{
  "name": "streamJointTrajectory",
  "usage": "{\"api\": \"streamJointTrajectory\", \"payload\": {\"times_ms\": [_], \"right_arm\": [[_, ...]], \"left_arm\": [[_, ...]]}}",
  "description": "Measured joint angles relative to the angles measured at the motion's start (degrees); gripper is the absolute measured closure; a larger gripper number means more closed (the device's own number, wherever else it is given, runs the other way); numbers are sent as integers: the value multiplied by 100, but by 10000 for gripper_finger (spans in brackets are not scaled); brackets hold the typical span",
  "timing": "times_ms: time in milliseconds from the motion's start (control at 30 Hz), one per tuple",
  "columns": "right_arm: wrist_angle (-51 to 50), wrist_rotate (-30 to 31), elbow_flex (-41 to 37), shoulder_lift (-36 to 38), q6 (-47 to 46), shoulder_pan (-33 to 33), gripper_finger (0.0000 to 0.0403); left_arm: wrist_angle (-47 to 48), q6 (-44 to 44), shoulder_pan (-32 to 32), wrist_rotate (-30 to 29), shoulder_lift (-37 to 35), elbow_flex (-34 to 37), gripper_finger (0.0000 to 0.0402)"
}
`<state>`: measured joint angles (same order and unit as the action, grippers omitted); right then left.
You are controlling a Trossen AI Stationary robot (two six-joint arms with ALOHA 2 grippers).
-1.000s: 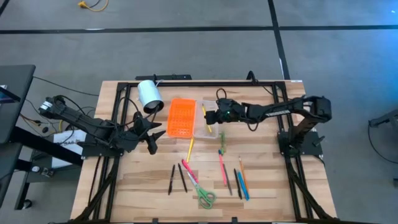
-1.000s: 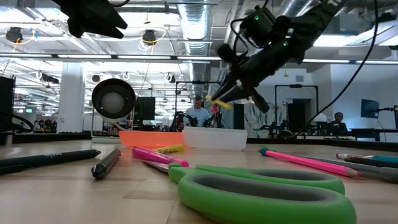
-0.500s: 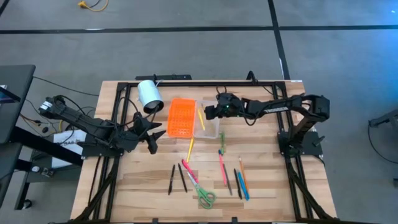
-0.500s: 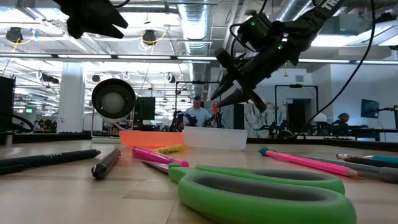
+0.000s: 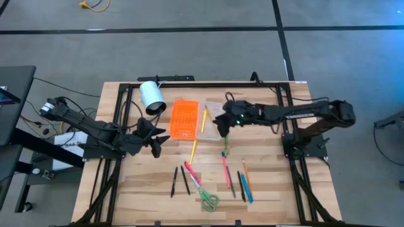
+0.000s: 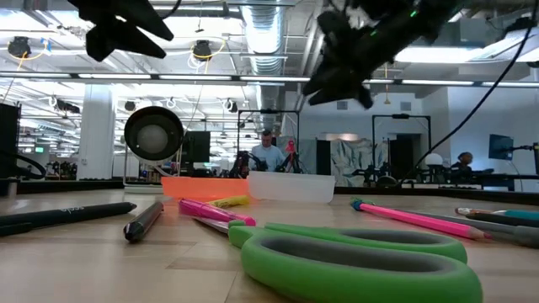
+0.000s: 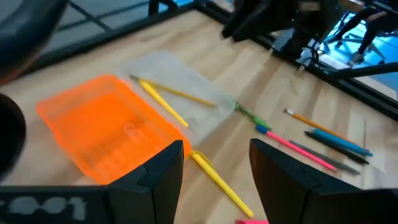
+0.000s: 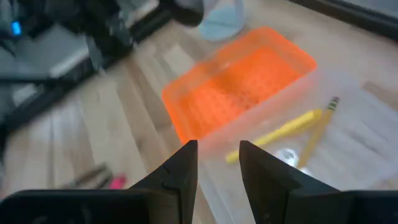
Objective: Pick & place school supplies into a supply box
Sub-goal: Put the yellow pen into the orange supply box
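The supply box's clear tray (image 5: 213,120) (image 8: 348,143) rests flat on the table with its orange lid (image 5: 185,118) (image 7: 106,134) beside it. Two yellow pencils (image 8: 283,132) (image 7: 165,99) lie inside the tray. On the near half of the table lie a yellow pencil (image 5: 193,151), a green pen (image 5: 225,144), a pink pen (image 5: 225,171), black pens (image 5: 175,181), blue and orange pencils (image 5: 246,183) and green-handled scissors (image 5: 206,195). My right gripper (image 5: 222,126) (image 8: 217,180) hovers open over the tray's right edge. My left gripper (image 5: 151,137) (image 7: 217,180) hangs open, left of the lid.
A white cylinder (image 5: 151,96) lies on its side at the far left of the lid. A black metal frame (image 5: 208,84) runs along the table's far edge and sides. In the low view, people stand in the room behind the table.
My right gripper carried a yellow pencil over the tray, toward the far left, and let it go. The pencil now lies in the tray beside the other one. The gripper then rose and drew back toward the table's right and near side.
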<state>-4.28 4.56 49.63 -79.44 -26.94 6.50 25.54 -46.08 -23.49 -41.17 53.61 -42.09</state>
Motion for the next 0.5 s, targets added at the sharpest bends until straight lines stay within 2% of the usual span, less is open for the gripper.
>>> {"api": "streamJointTrajectory", "payload": {"times_ms": [167,367,500], "right_arm": [[-1201,839,-2,620,351,-647,292],[-2344,1608,-2,1189,266,-1295,292],[-2971,1979,-9,1497,63,-1679,292]], "left_arm": [[-307,-388,0,276,546,0,229],[-1576,-298,2,494,1654,-2,229],[-2011,-488,59,494,2436,-90,229]]}}
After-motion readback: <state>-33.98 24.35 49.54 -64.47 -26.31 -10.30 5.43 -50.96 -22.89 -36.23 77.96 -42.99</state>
